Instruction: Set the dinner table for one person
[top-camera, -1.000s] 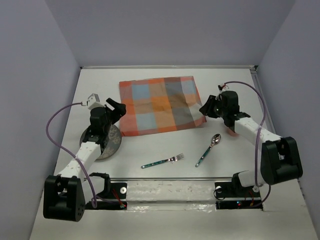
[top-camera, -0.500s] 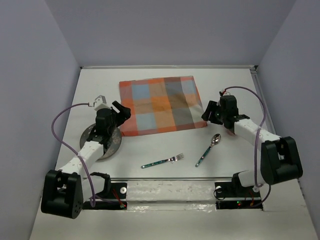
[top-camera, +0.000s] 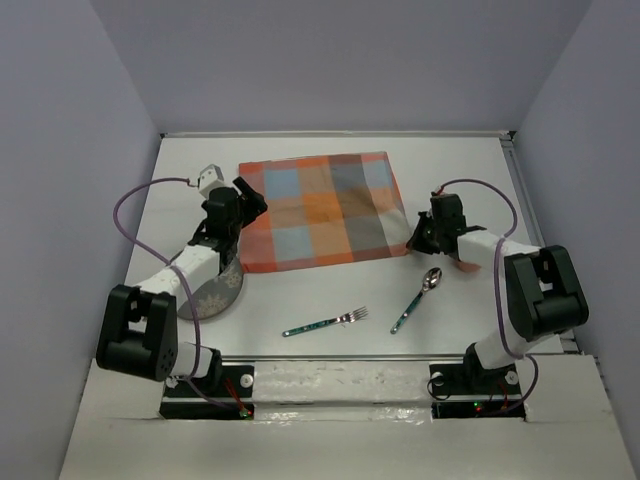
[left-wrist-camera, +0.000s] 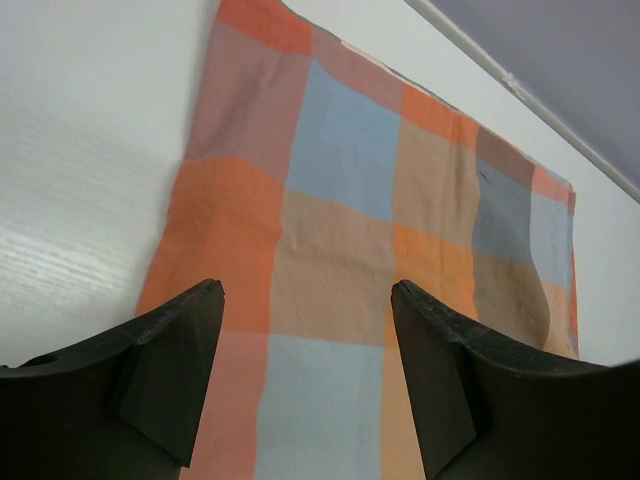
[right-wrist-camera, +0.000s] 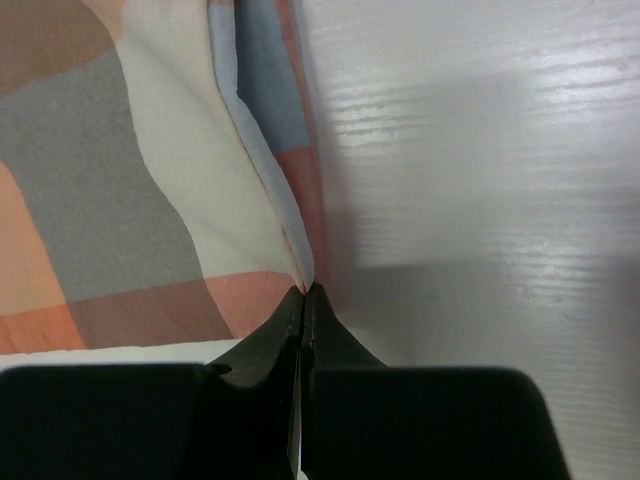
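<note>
The orange-and-grey plaid placemat (top-camera: 320, 210) lies at the back middle of the white dinner table (top-camera: 470, 170). My right gripper (top-camera: 415, 240) is shut on the mat's near right corner, and in the right wrist view the cloth (right-wrist-camera: 120, 180) rises in a fold at the closed tips of that gripper (right-wrist-camera: 303, 290). Over the mat's left edge hovers my left gripper (top-camera: 248, 200), open. The left wrist view shows that gripper (left-wrist-camera: 307, 287) with only the plaid cloth (left-wrist-camera: 340, 200) below its spread fingers.
A grey patterned plate (top-camera: 215, 295) sits at the left, partly under the left arm. A fork (top-camera: 325, 323) and a spoon (top-camera: 417, 298) with dark green handles lie near the front middle. Walls close in the table on three sides.
The right gripper moved to the placemat's near right corner and shut on it. The left arm swung forward from above the plate to the mat's left edge, its jaws still open.
</note>
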